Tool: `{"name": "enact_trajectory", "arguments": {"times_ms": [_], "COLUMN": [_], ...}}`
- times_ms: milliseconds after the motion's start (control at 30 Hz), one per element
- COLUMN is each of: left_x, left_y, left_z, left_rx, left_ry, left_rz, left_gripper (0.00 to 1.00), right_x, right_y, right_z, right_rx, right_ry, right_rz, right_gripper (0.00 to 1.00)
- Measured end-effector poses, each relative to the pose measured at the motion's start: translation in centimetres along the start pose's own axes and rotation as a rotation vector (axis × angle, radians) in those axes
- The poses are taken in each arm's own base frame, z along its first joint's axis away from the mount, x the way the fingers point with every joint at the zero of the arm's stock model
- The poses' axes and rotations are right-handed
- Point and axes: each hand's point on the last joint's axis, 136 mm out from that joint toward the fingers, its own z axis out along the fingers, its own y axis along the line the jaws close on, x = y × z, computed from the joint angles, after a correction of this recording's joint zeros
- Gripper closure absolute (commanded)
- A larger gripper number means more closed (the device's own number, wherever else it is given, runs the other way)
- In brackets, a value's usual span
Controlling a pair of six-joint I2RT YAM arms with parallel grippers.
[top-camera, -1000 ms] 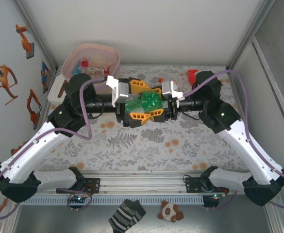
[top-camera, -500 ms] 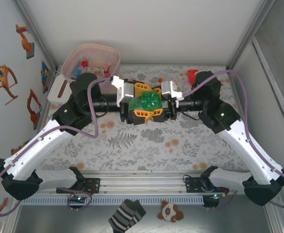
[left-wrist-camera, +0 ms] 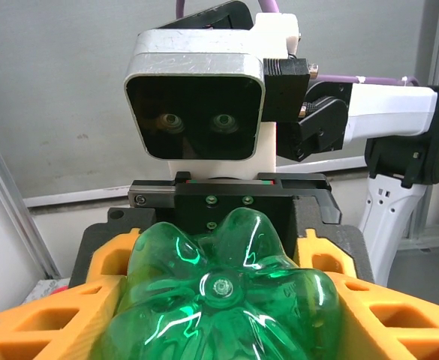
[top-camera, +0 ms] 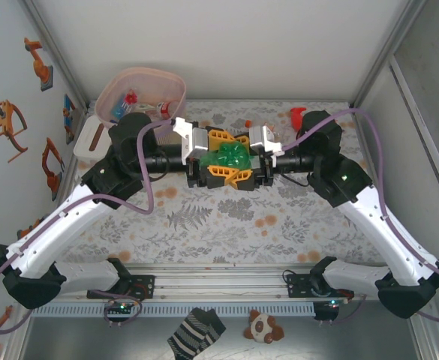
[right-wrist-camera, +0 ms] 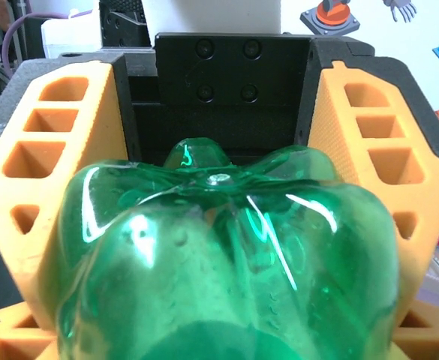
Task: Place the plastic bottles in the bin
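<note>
A crumpled green plastic bottle [top-camera: 230, 157] hangs above the middle of the table between my two grippers, which face each other. My left gripper [top-camera: 223, 156] comes in from the left, its orange fingers pressed on the bottle's sides. From the right, my right gripper [top-camera: 239, 157] also has its fingers against the bottle. The left wrist view looks at the bottle's ribbed base [left-wrist-camera: 223, 300]. In the right wrist view the green body [right-wrist-camera: 227, 255] sits between the orange fingers. The pink bin [top-camera: 148, 71] stands at the back left with bottles [top-camera: 133, 101] lying inside.
A white box [top-camera: 86, 139] sits beside the bin at the left wall. A red plush toy [top-camera: 299, 116] lies at the back right, behind the right arm. A striped sock [top-camera: 195, 330] and a small stuffed animal [top-camera: 263, 326] lie below the table's near edge.
My left arm has moved right up to the bottle and its jaws have narrowed around it. The bottle still looks about the same shape. The right arm has stayed in place.
</note>
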Motion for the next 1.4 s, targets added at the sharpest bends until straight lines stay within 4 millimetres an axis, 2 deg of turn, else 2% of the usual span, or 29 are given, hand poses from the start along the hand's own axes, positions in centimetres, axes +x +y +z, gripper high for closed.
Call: {"name": "enact_trajectory", "arguments": {"times_ms": [333, 500, 700, 867, 1000, 1233, 1400], "left_x": [0.9, 1.5, 1.2, 0.6, 1.1, 3.0, 4.8], "left_y": [1.7, 4.0, 11.3, 15.1, 18.5, 23.0, 25.3], "left_z": [-0.3, -1.4, -6.3, -10.3, -13.9, -18.8, -21.6], "left_rx": [-0.111, -0.224, -0.551, -0.729, -0.871, -1.023, -1.076], "left_ry": [0.061, 0.107, 0.169, 0.190, 0.208, 0.224, 0.198], "left_rz": [-0.002, -0.008, -0.008, -0.017, -0.060, -0.174, -0.292], "left_gripper": [0.49, 0.51, 0.52, 0.53, 0.54, 0.56, 0.58], "right_x": [0.4, 0.4, 0.0, -0.1, 0.2, 0.7, 0.8], "right_y": [-0.9, -1.7, -0.5, -0.4, -0.4, -0.3, -0.3], "right_z": [-1.2, -2.2, -3.2, -3.4, -3.3, -3.2, -3.3], "right_rx": [0.135, 0.230, 0.236, 0.239, 0.238, 0.237, 0.243], "right_ry": [0.042, 0.066, 0.063, 0.063, 0.067, 0.073, 0.074], "right_rz": [-0.002, -0.009, -0.014, -0.012, 0.001, 0.024, 0.027], "right_gripper": [0.32, 0.32, 0.32, 0.33, 0.33, 0.33, 0.33]}}
